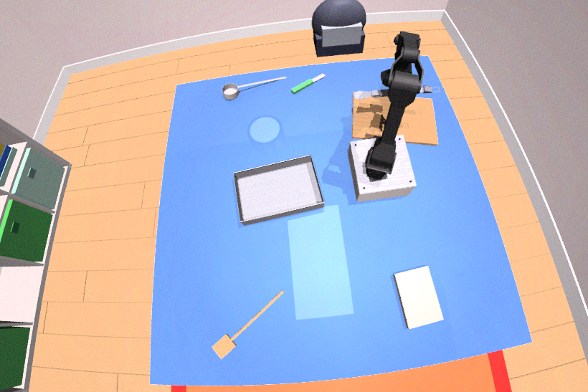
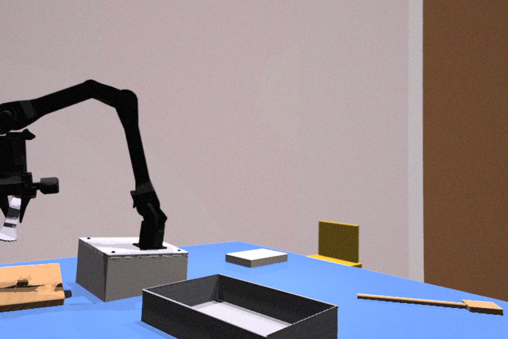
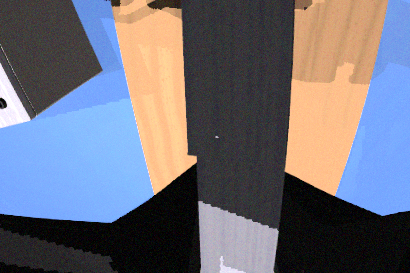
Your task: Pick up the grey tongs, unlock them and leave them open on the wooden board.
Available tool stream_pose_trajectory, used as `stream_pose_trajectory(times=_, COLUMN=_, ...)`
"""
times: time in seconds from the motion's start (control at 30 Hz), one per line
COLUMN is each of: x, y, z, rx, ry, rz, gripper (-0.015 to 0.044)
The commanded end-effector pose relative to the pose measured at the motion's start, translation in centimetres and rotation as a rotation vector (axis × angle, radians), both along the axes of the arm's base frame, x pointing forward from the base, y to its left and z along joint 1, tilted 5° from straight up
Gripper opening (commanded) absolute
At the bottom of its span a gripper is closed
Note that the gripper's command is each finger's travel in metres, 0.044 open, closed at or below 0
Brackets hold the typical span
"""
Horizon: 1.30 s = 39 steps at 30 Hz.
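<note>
Holding the grey tongs (image 2: 9,220) above the wooden board (image 1: 418,124), the gripper (image 2: 12,207) was clamped narrowly on them.

The tongs hung from the fingers, clear of the board, their pale end lowest in the exterior view. In the wrist view they ran as a dark grey strip down the middle of the frame, with the board's tan surface spread behind them. The roasting tin (image 1: 277,188) sat well apart on the blue table (image 1: 214,259), beside the arm's grey base block (image 1: 382,175).
</note>
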<state>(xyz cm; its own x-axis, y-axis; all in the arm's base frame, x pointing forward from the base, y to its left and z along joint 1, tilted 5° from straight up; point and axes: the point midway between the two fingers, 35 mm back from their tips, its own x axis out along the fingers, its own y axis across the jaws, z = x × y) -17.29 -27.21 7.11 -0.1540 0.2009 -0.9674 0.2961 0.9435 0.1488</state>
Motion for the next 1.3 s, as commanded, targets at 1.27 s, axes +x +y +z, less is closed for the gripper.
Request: stream_pose_trajectory(times=1.27, x=-1.0, y=-1.0, z=-2.9, rx=-0.163, ry=-0.195, rz=0.008, gripper=-0.0150)
